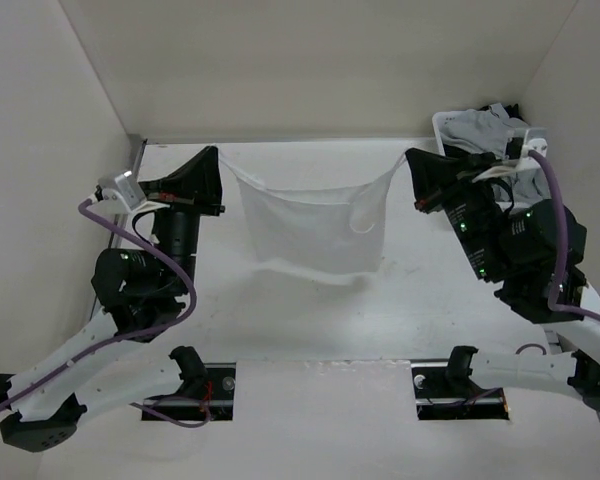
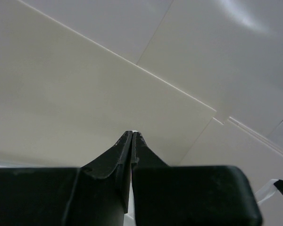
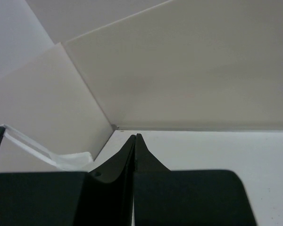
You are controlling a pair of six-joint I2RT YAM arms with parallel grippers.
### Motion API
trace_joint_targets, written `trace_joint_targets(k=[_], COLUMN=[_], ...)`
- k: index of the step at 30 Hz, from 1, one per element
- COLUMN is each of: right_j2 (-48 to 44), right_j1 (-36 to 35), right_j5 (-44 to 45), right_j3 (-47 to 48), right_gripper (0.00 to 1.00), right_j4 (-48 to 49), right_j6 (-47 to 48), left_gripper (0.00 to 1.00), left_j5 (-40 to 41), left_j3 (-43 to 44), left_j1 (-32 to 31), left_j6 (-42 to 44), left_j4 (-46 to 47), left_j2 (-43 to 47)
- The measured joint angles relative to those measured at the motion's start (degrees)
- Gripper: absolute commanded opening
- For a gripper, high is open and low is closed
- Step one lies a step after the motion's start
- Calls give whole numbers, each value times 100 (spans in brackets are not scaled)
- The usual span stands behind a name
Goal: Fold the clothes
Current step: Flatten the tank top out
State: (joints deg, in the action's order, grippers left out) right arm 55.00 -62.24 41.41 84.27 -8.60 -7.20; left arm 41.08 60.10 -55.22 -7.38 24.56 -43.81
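We hold the white top (image 1: 310, 232) stretched over the bench (image 1: 280, 330), toward twelve o'clock: left fingers (image 1: 215, 156) clamped on its nine-o'clock strap, right fingers (image 1: 410, 158) clamped on its three-o'clock strap.

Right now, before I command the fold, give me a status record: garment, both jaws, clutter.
garment: white top, spread wide, hung by its upper corners
left jaws: shut on one upper corner
right jaws: shut on the other upper corner
hem: contact with table unclear
far right: basket holding grey garments
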Motion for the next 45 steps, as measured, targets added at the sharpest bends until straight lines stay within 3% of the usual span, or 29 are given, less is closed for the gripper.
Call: trace_joint_targets(k=[4, 7, 10, 16, 20, 22, 25, 27, 29, 33, 35, 39, 45], right_j2=[168, 369, 935, 3351, 5344, 6188, 6857, 6883, 6704, 5528, 4837, 3757, 2872], right_j1=[111, 898, 1888, 3327, 3912, 4144, 4413, 4540, 4597, 4509, 4358, 3899, 3458], right_j5=[66, -313, -986, -2413, -3056, -3246, -3423, -3469, -3488, -3563, -3571, -3617, -3713], right_j3=[-109, -446, -614, -262, 894, 1652, 2350, 2396, 2232, 734, -131, -1637, -3254], right_gripper=[0, 0, 0, 1, 1, 13, 38, 43, 41, 8, 1, 2, 19], right_j4=[46, 111, 175, 426, 203, 2, -227, -304, -221, 151, 387, 975, 1351], right_j6=[111, -96, -492, -1106, -1375, -1484, -1644, -1738, -1814, -2006, -2133, -2415, -2618], left_gripper=[0, 1, 1, 2, 3, 9, 34, 42, 42, 32, 23, 17, 34], left_j5=[197, 208, 24, -1001, -1464, -1657, -1902, -1971, -1996, -1904, -1812, -1753, -2275], left_j3=[-24, -190, -470, -245, 955, 1838, 2763, 2835, 2629, 1202, 378, -1172, -2708], left_j1=[-103, 271, 1029, 2719, 3268, 3416, 3547, 3591, 3595, 3462, 3329, 3139, 3580], left_j6=[365, 433, 142, -879, -1224, -1333, -1427, -1491, -1587, -1971, -2208, -2706, -3305], left_j4=[289, 662, 850, 243, -229, -463, -752, -905, -879, -835, -835, -935, -1506], left_j2=[-149, -553, -1390, -3866, -5488, -6253, -6957, -7007, -6848, -5794, -5117, -3816, -2863])
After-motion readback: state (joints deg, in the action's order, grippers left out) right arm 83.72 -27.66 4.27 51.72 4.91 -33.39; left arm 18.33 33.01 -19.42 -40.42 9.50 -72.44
